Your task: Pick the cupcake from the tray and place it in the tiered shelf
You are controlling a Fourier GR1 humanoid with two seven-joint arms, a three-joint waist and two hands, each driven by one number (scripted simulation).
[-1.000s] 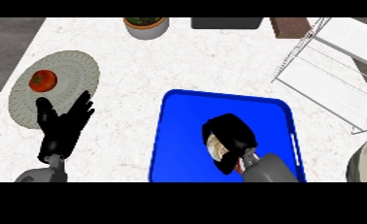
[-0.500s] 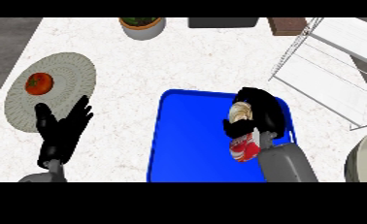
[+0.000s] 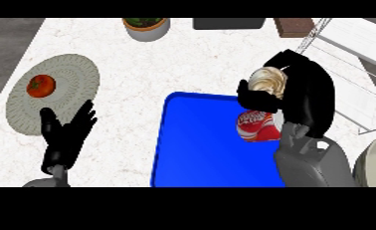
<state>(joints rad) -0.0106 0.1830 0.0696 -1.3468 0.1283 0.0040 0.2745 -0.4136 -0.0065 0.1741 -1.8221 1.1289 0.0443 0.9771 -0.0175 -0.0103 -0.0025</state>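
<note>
My right hand [image 3: 305,92] is curled round the cupcake [image 3: 259,120], which has a red wrapper and pale cream frosting, and holds it lifted above the right side of the blue tray [image 3: 198,144]. The white wire tiered shelf [image 3: 345,64] stands to the right of the hand, partly cut by the view's edge. My left hand [image 3: 66,134] rests open on the counter at the lower left, fingers up.
A round woven plate [image 3: 70,77] with a tomato [image 3: 41,85] lies at the left. A bowl with greens [image 3: 147,27], a dark flat object [image 3: 228,23] and a brown block [image 3: 294,26] sit along the back edge.
My right hand has risen from the tray with the cupcake and moved up and to the right, toward the shelf. The left hand has stayed in place.
</note>
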